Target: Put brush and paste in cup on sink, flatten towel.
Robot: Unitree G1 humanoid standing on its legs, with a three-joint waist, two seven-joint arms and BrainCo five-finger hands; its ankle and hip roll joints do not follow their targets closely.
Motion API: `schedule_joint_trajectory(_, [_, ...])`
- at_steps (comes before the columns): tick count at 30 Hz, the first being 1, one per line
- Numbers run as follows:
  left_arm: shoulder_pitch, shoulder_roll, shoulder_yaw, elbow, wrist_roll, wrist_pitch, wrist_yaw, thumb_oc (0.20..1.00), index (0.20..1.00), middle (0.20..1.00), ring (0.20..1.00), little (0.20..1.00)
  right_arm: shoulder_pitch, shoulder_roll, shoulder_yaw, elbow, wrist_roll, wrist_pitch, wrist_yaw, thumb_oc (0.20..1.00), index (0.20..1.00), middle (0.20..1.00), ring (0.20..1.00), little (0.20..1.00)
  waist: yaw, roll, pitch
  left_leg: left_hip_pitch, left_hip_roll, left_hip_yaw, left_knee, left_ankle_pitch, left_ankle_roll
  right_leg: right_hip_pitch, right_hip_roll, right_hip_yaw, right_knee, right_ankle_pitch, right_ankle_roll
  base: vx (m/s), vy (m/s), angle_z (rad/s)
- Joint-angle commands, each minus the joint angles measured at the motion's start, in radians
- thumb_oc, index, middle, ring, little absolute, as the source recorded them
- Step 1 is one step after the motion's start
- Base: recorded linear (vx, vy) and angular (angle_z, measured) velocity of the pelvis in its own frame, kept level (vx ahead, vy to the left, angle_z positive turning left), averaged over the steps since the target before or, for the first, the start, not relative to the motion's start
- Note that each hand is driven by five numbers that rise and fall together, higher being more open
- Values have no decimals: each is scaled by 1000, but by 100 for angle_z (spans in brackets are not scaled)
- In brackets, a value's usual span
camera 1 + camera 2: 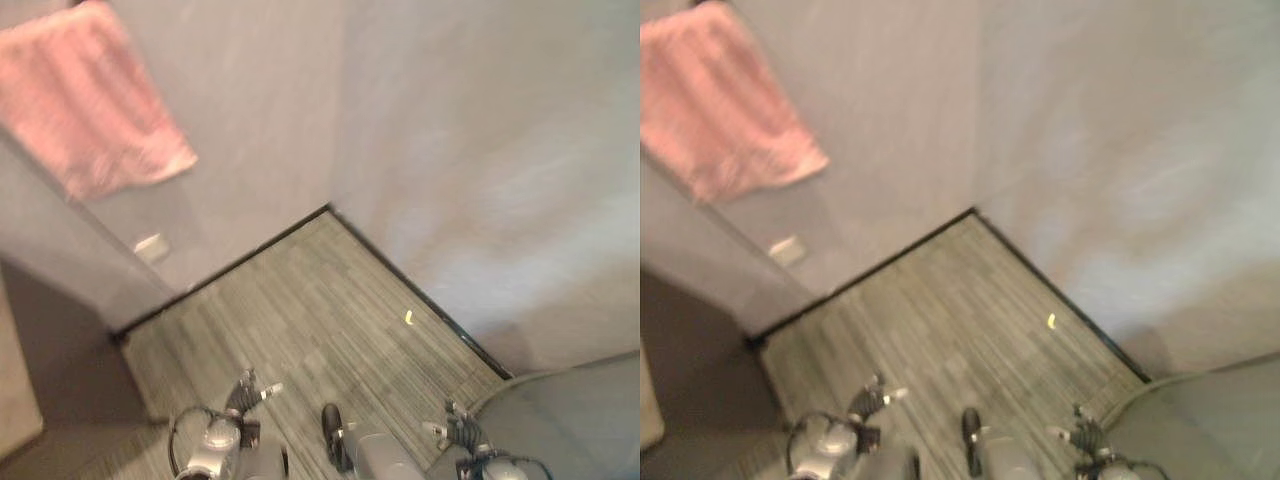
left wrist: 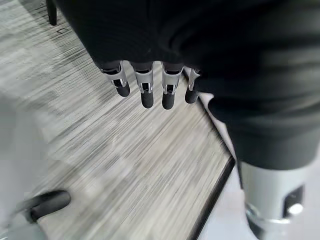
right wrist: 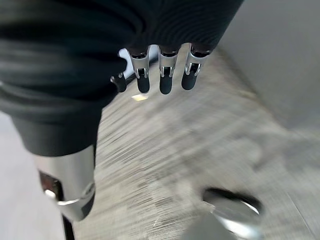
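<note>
Nearest: left hand (image 2: 150,85) and right hand (image 3: 160,75) hang low over grey wood-grain plank floor (image 1: 300,310), fingers straight and apart, nothing in either. Mid: small yellow scrap (image 1: 408,317) on floor nr black skirting strip (image 1: 420,290) at foot of pale grey wall (image 1: 480,150); small white wall plate (image 1: 151,247) low on adjoining wall. Far: pink terry towel (image 1: 90,100) hangs up high, draped w/ soft folds, not flat.
</note>
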Motion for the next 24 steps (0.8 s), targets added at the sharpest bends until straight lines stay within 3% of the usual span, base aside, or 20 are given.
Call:
schedule_joint_trajectory(1, [-78, 32, 40, -49, -4, -51, 16, 1000, 1000, 1000, 1000, 1000, 47, -31, 24, -108, 15, -26, -4, 1000, 1000, 1000, 1000, 1000, -12, 4, 45, 146, -60, 26, -445, 117, 57, 120, -56, 63, -122, 80, 89, 243, 68, 53])
schedule_joint_trajectory(2, [-78, 32, 40, -49, -4, -51, 16, 1000, 1000, 1000, 1000, 1000, 47, -31, 24, -108, 15, -26, -4, 1000, 1000, 1000, 1000, 1000, -13, 4, 43, 144, -61, 25, -449, 121, 57, 118, -56, 63, -123, 82, 89, 391, 115, 39])
schedule_joint_trajectory(3, [-75, 40, 44, -53, 3, -53, 23, 1000, 1000, 1000, 1000, 1000, 40, -29, 34, -106, 9, -29, -6, 1000, 1000, 1000, 1000, 1000, 1, 10, 42, 122, -47, 13, -521, 176, 44, 141, -51, 62, -128, 66, 90, 501, 186, 11])
schedule_joint_trajectory(4, [-63, 60, 60, -66, 17, -58, 34, 1000, 1000, 1000, 1000, 1000, 32, -31, 43, -112, -3, -33, -7, 1000, 1000, 1000, 1000, 1000, 25, 16, 40, 88, 8, 23, -647, 257, 16, 210, -63, 69, -137, 33, 100, 501, 186, -12])
schedule_joint_trajectory(6, [-63, 66, 70, -65, 17, -59, 40, 1000, 1000, 1000, 1000, 1000, 28, -31, 51, -113, -14, -29, -9, 1000, 1000, 1000, 1000, 1000, 32, 20, 36, 83, 20, 49, -722, 301, 4, 225, -63, 78, -139, 22, 100, 550, 283, -30])
schedule_joint_trajectory(7, [-38, 72, 84, -89, 17, -56, 42, 1000, 1000, 1000, 1000, 1000, 21, -34, 56, -126, -33, -21, -3, 1000, 1000, 1000, 1000, 1000, 51, 21, 24, 65, 53, 56, -740, 328, -1, 282, -89, 97, -138, -1, 118, 560, 318, -27])
schedule_joint_trajectory(9, [-21, 76, 91, -109, 14, -57, 38, 1000, 1000, 1000, 1000, 1000, 17, -31, 58, -129, -43, -16, 1, 1000, 1000, 1000, 1000, 1000, 58, 27, 17, 96, 57, 63, -730, 337, 2, 309, -100, 117, -129, -20, 126, 543, 336, -34])
schedule_joint_trajectory(10, [-12, 83, 96, -127, 15, -62, 43, 1000, 1000, 1000, 1000, 1000, 8, -20, 65, -123, -62, -14, 6, 1000, 1000, 1000, 1000, 1000, 74, 14, 2, 59, 23, 67, -621, 320, 17, 346, -147, 131, -98, -22, 143, 747, 500, -60])
schedule_joint_trajectory(11, [-15, 87, 96, -122, 11, -60, 42, 1000, 1000, 1000, 1000, 1000, 3, -11, 69, -121, -73, -8, 10, 1000, 1000, 1000, 1000, 1000, 75, 0, -5, 47, 11, 91, -563, 284, 31, 344, -180, 133, -61, 8, 157, 581, 390, -70])
schedule_joint_trajectory(12, [-15, 87, 96, -122, 11, -60, 42, 1000, 1000, 1000, 1000, 1000, 3, -11, 68, -121, -73, -8, 10, 1000, 1000, 1000, 1000, 1000, 78, 2, -7, 44, 15, 93, -562, 284, 30, 340, -177, 136, -62, 11, 157, 457, 377, -37])
schedule_joint_trajectory(13, [-12, 88, 99, -127, 2, -58, 42, 1000, 1000, 1000, 1000, 1000, 3, 0, 75, -118, -88, -5, 9, 1000, 1000, 1000, 1000, 1000, 74, -16, -13, 69, -16, 119, -539, 235, 55, 304, -213, 151, 31, 116, 177, 263, 238, -38])
schedule_joint_trajectory(14, [-12, 88, 99, -127, 2, -58, 42, 1000, 1000, 1000, 1000, 1000, 3, -1, 75, -118, -88, -5, 9, 1000, 1000, 1000, 1000, 1000, 77, -14, -15, 67, -12, 121, -540, 237, 55, 300, -210, 155, 30, 120, 177, 409, 370, -40])
schedule_joint_trajectory(16, [-10, 103, 99, -145, 3, -54, 37, 1000, 1000, 1000, 1000, 1000, -17, 6, 86, -120, -90, -1, 10, 1000, 1000, 1000, 1000, 1000, 81, -8, -2, 132, -56, 115, -557, 181, 95, 211, -220, 142, 207, 270, 172, 476, 491, -19])
schedule_joint_trajectory(17, [-10, 112, 95, -145, 28, -50, 38, 1000, 1000, 1000, 1000, 1000, -21, 7, 91, -135, -82, -6, 13, 1000, 1000, 1000, 1000, 1000, 65, 6, 9, 178, -88, 93, -591, 164, 113, 151, -132, 174, 289, 272, 163, 562, 586, 0])
schedule_joint_trajectory(18, [-19, 117, 96, -133, 40, -54, 39, 1000, 1000, 1000, 1000, 1000, -23, 10, 93, -142, -78, -9, 15, 1000, 1000, 1000, 1000, 1000, 51, 13, 17, 211, -103, 80, -620, 157, 121, 96, -93, 175, 306, 238, 161, 344, 336, 21])
schedule_joint_trajectory(20, [-27, 120, 101, -112, 47, -58, 46, 1000, 1000, 1000, 1000, 1000, -24, 10, 97, -155, -76, -13, 17, 1000, 1000, 1000, 1000, 1000, 42, 19, 21, 243, -112, 71, -653, 157, 121, 55, -74, 134, 282, 201, 154, 308, 242, 51])
schedule_joint_trajectory(21, [-44, 121, 103, -86, 49, -59, 59, 1000, 1000, 1000, 1000, 1000, -25, 8, 107, -159, -71, -19, 17, 1000, 1000, 1000, 1000, 1000, 22, 36, 27, 297, -121, 49, -687, 154, 111, -27, 7, 108, 217, 116, 136, 402, 256, 39])
schedule_joint_trajectory(22, [-44, 121, 103, -85, 49, -60, 59, 1000, 1000, 1000, 1000, 1000, -25, 8, 107, -159, -71, -20, 17, 1000, 1000, 1000, 1000, 1000, 16, 34, 31, 303, -125, 43, -689, 153, 111, -23, 2, 103, 224, 107, 136, 539, 188, 30])
schedule_joint_trajectory(23, [-64, 119, 89, -64, 53, -59, 50, 1000, 1000, 1000, 1000, 1000, -21, -1, 115, -154, -73, -21, 18, 1000, 1000, 1000, 1000, 1000, -11, 36, 41, 341, -152, -11, -685, 143, 105, -50, 60, 147, 148, 82, 130, 272, 43, 13])
schedule_joint_trajectory(24, [-65, 119, 90, -64, 53, -59, 50, 1000, 1000, 1000, 1000, 1000, -21, -1, 116, -154, -73, -21, 18, 1000, 1000, 1000, 1000, 1000, -12, 36, 43, 343, -153, -12, -685, 143, 105, -48, 59, 146, 148, 82, 130, 508, 99, 106])
